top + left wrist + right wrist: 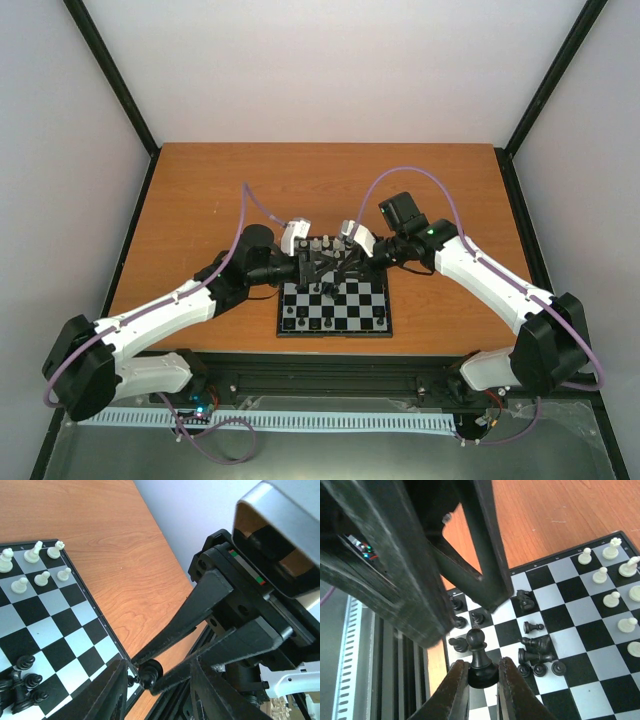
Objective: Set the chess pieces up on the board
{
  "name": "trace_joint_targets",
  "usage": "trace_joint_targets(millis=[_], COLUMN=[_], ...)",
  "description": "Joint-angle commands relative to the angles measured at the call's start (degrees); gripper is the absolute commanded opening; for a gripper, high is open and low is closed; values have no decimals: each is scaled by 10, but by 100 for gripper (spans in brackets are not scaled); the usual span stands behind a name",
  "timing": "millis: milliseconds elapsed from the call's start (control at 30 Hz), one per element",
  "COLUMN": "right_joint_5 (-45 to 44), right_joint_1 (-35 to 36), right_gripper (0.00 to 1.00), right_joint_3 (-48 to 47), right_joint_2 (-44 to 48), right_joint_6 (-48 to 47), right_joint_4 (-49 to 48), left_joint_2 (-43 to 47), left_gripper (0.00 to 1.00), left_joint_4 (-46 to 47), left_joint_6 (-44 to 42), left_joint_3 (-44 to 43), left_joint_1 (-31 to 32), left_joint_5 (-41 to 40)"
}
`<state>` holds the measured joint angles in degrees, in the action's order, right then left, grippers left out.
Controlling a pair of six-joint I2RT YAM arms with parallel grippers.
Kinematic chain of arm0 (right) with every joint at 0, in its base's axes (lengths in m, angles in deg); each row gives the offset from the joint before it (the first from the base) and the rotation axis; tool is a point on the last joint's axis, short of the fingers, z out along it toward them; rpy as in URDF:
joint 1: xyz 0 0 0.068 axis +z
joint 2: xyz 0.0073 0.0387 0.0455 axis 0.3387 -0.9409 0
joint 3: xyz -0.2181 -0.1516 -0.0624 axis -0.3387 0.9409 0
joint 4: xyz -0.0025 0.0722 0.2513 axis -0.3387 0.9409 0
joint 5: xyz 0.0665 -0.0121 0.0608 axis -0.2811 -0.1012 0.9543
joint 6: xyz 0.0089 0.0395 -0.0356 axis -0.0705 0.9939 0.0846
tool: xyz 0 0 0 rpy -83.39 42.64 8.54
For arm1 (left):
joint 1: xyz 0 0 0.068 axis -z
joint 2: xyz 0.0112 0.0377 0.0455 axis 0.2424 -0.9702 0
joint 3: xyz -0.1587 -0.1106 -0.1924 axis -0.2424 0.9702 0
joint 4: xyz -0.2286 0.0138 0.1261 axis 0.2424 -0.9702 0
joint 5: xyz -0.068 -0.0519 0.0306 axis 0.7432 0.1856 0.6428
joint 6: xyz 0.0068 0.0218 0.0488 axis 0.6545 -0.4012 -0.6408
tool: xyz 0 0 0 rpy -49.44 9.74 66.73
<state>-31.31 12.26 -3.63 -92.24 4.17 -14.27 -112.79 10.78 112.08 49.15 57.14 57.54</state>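
Pawn (pixel 479 650), black, upright, base clamped in my right claw (pixel 481 667). Cannot tell if lifted off square. Just beside it, black pieces (pixel 536 652) bunched at one end of board (pixel 335 333), several toppled. White pieces (pixel 615 587) upright at other end. Board on desk (pixel 200 200), centred along near edge. My left claw (pixel 157 664) spread apart, fingers either side of pawn, not touching.

Orange-brown wooden table (pixel 330 185) boxed in on three sides by plain pale walls (pixel 340 60); black struts (pixel 111 75) up both far corners; black rail (pixel 330 362) along the near edge, white slotted strip (pixel 330 422) just beside it; soft, even light
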Motion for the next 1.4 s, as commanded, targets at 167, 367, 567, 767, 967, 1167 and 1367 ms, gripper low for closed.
trace_joint_targets(millis=[167, 367, 567, 767, 967, 1167, 1367], right_joint_5=[37, 37, 36, 31, 32, 2, -112], right_joint_1=[-3, -2, -2, -2, -3, -3, -12], right_gripper=[3, 4, 4, 4, 4, 33, 57], right_joint_3=[4, 4, 3, 3, 3, 1, 22], right_joint_2=[13, 13, 13, 15, 18, 24, 112], right_joint_6=[-9, -7, -2, 2, 5, -4, -23], right_joint_4=[-1, -3, -7, -12, -15, -2, 33], left_joint_2=[-29, -30, -35, -41, -46, -45, -58], left_gripper=[32, 21, 18, 19, 12, 7, 7], left_joint_4=[38, 36, 33, 29, 33, 1, -142], left_joint_6=[20, 22, 25, 28, 29, 6, -98], left_joint_3=[-4, -1, -3, -6, -6, -27, -79], left_joint_1=[0, 1, 2, 4, 7, 8, 25], left_joint_5=[32, 35, 37, 38, 42, 22, -89])
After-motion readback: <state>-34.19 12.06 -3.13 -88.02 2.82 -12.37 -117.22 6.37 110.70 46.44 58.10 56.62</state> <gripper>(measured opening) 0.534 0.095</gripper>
